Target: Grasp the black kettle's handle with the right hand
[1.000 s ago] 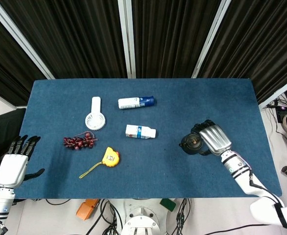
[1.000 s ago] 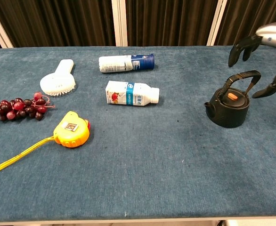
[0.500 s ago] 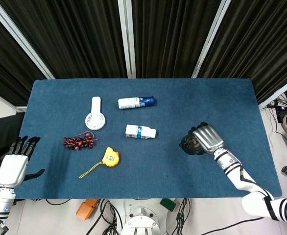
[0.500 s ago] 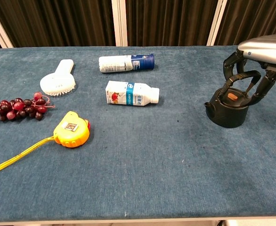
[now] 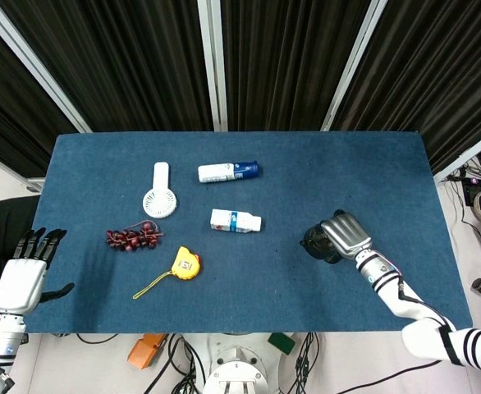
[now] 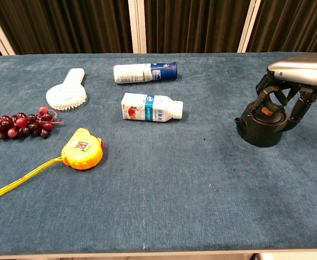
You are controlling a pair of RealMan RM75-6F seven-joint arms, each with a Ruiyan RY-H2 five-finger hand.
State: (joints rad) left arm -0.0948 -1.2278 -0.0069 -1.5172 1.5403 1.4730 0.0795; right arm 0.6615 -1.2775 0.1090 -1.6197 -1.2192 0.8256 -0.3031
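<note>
The black kettle [image 6: 262, 125] stands at the table's right side. The right hand [image 6: 294, 81] sits over its arched handle [image 6: 266, 93], fingers curled on both sides; full closure cannot be confirmed. Recommend wrapping the arch at its centre, keeping the kettle upright.

Worktop [image 6: 202, 179]: dark blue cloth. Kettle [image 6: 262, 127]: black, orange spot on lid. Right robot hand [image 6: 294, 81]: silver back, black fingers [image 6: 298, 108]. Left robot hand [image 5: 23, 275]: white back, black fingers. Tape measure [image 6: 81, 149]: yellow-orange with yellow strap. Grapes [image 6: 20, 125]: dark red. Handheld fan [image 6: 67, 89]: white. Two bottles: one [image 6: 150, 107] white with blue and red label, other [image 6: 145, 72] white with blue end.
</note>
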